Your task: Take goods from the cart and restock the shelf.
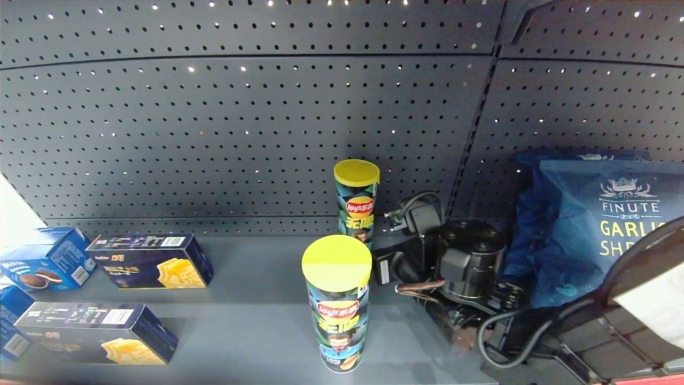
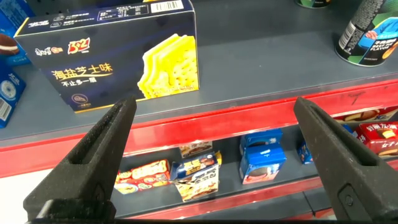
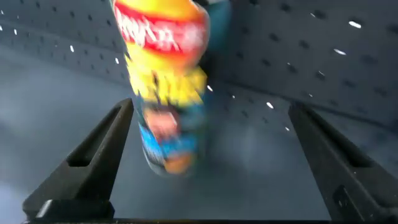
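Count on shelf (image 1: 256, 321): two chip cans (image 1: 336, 299), two cracker boxes (image 1: 152, 262); blue bags (image 1: 604, 224) partly hidden by right arm (image 1: 470, 267). Left fingers (image 2: 99, 155), right fingers (image 3: 93, 162) both spread, empty.

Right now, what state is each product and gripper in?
front chip can, upright, lid on
rear chip can, upright, lid on
near cracker box, standing on its long narrow side, closed
far cracker box, standing on its long narrow side, closed
blue snack bags, standing upright
left gripper, jaws open, empty
right gripper, jaws open, empty
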Motion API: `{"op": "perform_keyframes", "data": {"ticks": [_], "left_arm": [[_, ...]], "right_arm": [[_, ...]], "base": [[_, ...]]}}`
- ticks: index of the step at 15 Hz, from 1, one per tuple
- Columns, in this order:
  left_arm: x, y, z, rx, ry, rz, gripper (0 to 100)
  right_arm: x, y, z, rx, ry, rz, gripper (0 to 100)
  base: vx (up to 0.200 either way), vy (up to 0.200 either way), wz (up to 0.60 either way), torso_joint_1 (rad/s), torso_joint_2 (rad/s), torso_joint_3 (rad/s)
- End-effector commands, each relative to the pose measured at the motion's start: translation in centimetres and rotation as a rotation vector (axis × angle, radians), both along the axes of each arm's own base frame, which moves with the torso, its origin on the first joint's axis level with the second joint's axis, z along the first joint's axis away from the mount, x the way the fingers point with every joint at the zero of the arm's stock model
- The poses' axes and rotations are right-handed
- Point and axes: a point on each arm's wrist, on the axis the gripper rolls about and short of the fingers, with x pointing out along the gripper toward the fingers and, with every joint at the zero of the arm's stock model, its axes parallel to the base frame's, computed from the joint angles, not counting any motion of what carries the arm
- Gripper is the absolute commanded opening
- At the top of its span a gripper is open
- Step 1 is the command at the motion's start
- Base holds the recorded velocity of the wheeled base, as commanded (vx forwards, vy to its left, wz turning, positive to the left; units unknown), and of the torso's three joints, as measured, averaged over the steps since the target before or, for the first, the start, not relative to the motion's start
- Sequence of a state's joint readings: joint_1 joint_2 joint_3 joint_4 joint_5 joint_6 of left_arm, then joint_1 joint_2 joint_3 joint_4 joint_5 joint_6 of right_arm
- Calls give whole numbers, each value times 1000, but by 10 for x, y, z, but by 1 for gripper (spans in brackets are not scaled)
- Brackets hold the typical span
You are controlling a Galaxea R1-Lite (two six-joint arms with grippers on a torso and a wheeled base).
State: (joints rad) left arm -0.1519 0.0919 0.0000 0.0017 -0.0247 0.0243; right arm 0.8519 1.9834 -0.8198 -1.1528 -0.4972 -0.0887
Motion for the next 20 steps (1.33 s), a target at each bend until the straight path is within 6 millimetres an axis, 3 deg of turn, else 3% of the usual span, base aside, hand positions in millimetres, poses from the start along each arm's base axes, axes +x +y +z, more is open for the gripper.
{"op": "perform_keyframes", "data": {"ticks": [1,7,10,17,20], "left_arm": [[0,0,0,1,3,0,100],[0,0,0,1,1,0,100],[0,0,0,1,1,0,100],[0,0,0,1,1,0,100],[0,0,0,1,1,0,100]], "right_arm": [[-24,-30,11,-4,0,-5,100],[-48,-74,33,-11,-60,-78,100],[-65,-117,53,-39,-124,-177,100],[-132,-187,67,-13,-210,-231,100],[-161,-215,55,-29,-222,-270,100]], "base": [[0,0,0,0,0,0],[0,0,0,0,0,0],[0,0,0,0,0,0],[0,0,0,0,0,0],[0,0,0,0,0,0]]}}
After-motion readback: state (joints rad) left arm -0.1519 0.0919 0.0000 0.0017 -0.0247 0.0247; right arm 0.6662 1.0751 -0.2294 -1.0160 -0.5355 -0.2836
